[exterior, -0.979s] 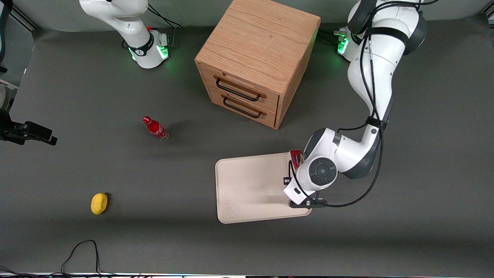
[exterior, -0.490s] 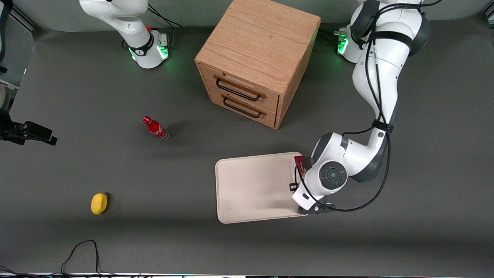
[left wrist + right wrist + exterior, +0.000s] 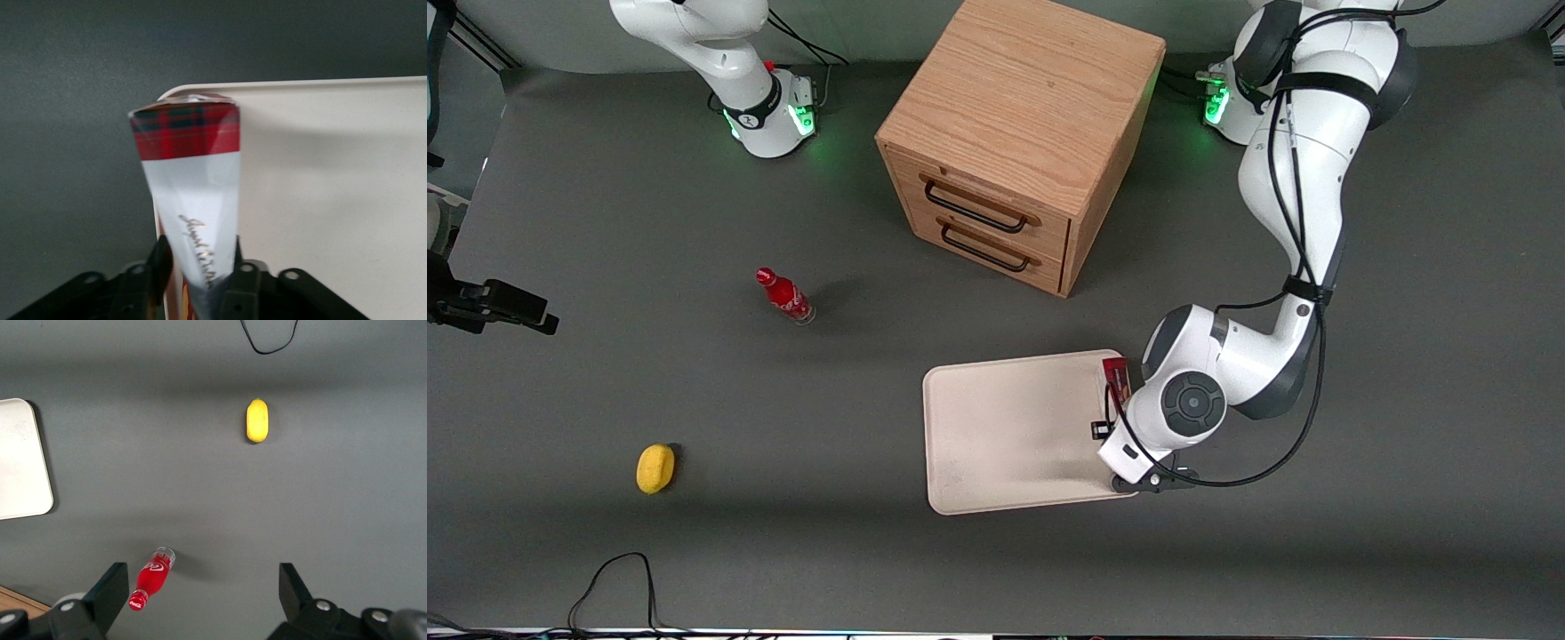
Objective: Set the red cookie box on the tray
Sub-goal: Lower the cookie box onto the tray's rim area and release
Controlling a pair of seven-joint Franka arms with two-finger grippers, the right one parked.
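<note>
A: Left wrist view: gripper (image 3: 198, 277) fingers (image 3: 160, 263) pinching the red cookie box (image 3: 193, 200), tartan end over the tray (image 3: 333, 200) corner.

B: Front view, near to far: tray edge, box (image 3: 1116, 373) at the working arm's end, drawer cabinet (image 3: 1018, 133) farthest.

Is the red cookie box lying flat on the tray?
No. The claw grips the red cookie box on edge above the tray rim.
</note>
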